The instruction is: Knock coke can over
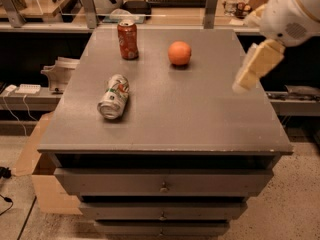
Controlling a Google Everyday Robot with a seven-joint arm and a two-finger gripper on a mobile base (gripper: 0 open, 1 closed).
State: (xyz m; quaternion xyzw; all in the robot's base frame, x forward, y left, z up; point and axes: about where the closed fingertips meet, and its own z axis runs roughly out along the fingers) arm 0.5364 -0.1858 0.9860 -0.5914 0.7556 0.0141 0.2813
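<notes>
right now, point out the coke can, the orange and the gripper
coke can (128, 41): camera view, middle of its red side, standing upright.
orange (179, 53): camera view, centre of the fruit.
gripper (243, 82): camera view, pale lower tip, above the table (200, 114) near its right edge.

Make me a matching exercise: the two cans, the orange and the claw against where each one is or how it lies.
1 coke can
2 white-and-green can
3 orange
4 claw

A on its side, front left
B in the air at the table's right side
C upright, far left
D far middle

Pairs: 1-C, 2-A, 3-D, 4-B
</notes>
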